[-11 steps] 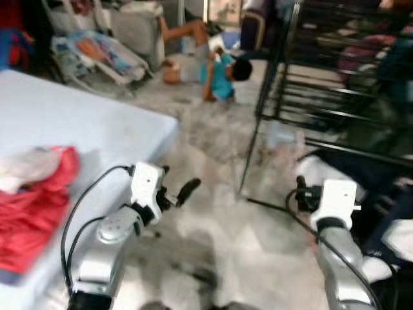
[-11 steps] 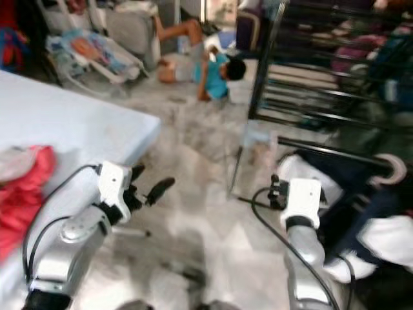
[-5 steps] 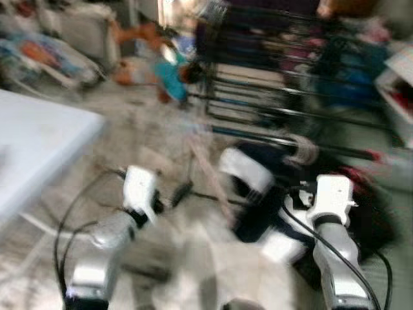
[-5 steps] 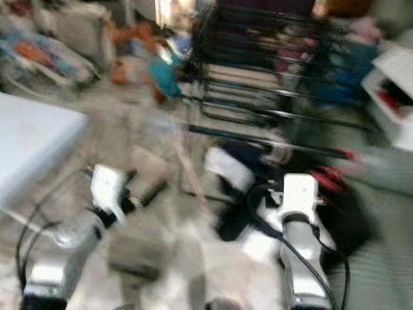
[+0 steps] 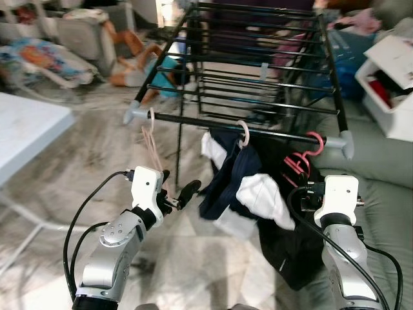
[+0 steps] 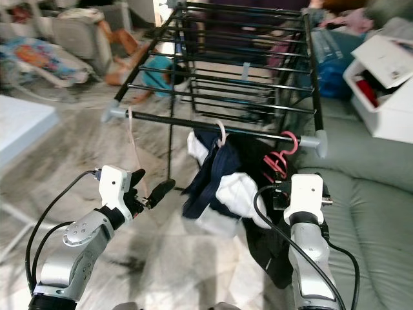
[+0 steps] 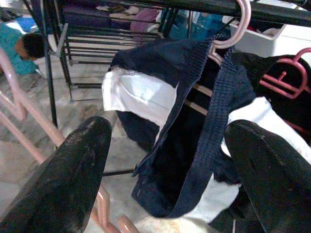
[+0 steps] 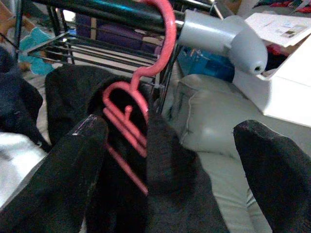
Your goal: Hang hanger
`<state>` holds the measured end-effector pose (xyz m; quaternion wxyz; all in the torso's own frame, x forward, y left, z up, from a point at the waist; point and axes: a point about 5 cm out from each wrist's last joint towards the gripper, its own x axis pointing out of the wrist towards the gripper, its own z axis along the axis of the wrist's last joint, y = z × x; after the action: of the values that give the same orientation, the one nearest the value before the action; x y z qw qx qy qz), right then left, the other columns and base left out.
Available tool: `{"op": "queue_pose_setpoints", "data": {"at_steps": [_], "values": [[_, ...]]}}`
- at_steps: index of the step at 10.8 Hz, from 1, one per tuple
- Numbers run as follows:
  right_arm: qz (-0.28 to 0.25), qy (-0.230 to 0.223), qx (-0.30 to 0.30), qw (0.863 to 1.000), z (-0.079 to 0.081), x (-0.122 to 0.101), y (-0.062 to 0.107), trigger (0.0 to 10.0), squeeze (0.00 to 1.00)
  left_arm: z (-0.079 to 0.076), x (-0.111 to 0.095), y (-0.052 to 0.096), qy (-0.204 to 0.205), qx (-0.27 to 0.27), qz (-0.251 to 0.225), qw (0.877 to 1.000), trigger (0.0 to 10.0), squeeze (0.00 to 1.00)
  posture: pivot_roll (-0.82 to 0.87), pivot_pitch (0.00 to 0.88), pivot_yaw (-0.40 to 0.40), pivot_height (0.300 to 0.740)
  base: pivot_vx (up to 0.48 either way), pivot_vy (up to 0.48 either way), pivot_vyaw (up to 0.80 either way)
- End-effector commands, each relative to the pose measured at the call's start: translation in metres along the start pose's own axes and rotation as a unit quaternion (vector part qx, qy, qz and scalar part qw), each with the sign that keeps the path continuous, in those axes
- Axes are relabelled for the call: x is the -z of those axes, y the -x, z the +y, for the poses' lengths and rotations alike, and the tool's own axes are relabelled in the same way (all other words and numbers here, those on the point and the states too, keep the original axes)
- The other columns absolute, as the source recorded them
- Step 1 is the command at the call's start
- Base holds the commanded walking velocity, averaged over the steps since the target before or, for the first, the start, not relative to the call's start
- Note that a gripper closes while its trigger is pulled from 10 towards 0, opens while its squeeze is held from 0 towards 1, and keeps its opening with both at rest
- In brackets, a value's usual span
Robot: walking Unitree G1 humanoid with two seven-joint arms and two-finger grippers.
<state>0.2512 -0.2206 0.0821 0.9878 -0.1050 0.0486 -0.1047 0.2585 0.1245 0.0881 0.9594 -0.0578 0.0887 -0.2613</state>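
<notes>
Black drying rack (image 5: 258, 71) ahead, front rail (image 5: 193, 120) running left to right between grey end caps. Three hangers hooked over that rail, hooks up, long axes hanging downward: pale pink hanger (image 5: 151, 139) near the left cap, bare; middle hanger (image 5: 243, 134) carrying a navy-and-white garment (image 5: 239, 184); red hanger (image 8: 133, 114) near the right cap (image 8: 226, 39), against dark cloth (image 8: 165, 170), tilted.

Left gripper (image 5: 182, 196) raised below the rail, just beside the pink hanger, fingers (image 7: 73, 179) spread wide and empty; pink hanger bars lying close beside one finger in the left wrist view, contact uncertain. Right gripper (image 8: 170, 179) held below the rail's right end, fingers (image 8: 58, 174) wide apart, grasping nothing, red hanger in line between them but farther off.

Grey sofa (image 5: 381, 168) at right, white box (image 5: 393, 97) beyond it. Person (image 5: 139, 61) lying on the floor behind the rack.
</notes>
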Motion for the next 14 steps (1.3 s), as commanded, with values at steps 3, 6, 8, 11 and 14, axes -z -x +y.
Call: {"op": "queue_pose_setpoints", "data": {"at_steps": [3, 6, 8, 11, 14], "values": [[-0.001, -0.002, 0.003, 1.000, 0.0003, -0.0030, -0.0022, 10.0, 0.00, 0.0049, -0.0054, 0.0001, -0.003, -0.003, -0.002, 1.000, 10.0, 0.00, 0.04, 0.000, -0.030, 0.740, 0.000, 0.480, 0.00], [0.002, -0.004, 0.002, 1.000, 0.0007, -0.0032, -0.0049, 10.0, 0.00, 0.0020, -0.0042, -0.0007, -0.009, 0.001, 0.003, 1.000, 10.0, 0.00, 0.04, 0.000, -0.030, 0.740, 0.000, 0.455, -0.56], [0.003, -0.004, 0.003, 1.000, -0.0011, -0.0032, -0.0056, 10.0, 0.00, 0.0012, -0.0021, 0.0005, -0.017, -0.001, 0.003, 1.000, 10.0, 0.00, 0.04, 0.000, -0.036, 0.740, 0.000, 0.000, -0.60], [0.010, -0.011, -0.001, 1.000, 0.0013, 0.0000, -0.0033, 10.0, 0.00, 0.0079, -0.0038, 0.0003, -0.045, -0.049, -0.010, 0.998, 10.0, 0.00, 0.04, 0.000, -0.036, 0.740, 0.000, 0.000, -0.17], [0.016, -0.016, -0.001, 1.000, 0.0016, 0.0041, 0.0038, 10.0, 0.00, 0.0105, 0.0023, 0.0062, -0.044, -0.071, -0.005, 0.997, 10.0, 0.00, 0.03, 0.000, -0.025, 0.740, 0.000, 0.000, 0.00]]}}
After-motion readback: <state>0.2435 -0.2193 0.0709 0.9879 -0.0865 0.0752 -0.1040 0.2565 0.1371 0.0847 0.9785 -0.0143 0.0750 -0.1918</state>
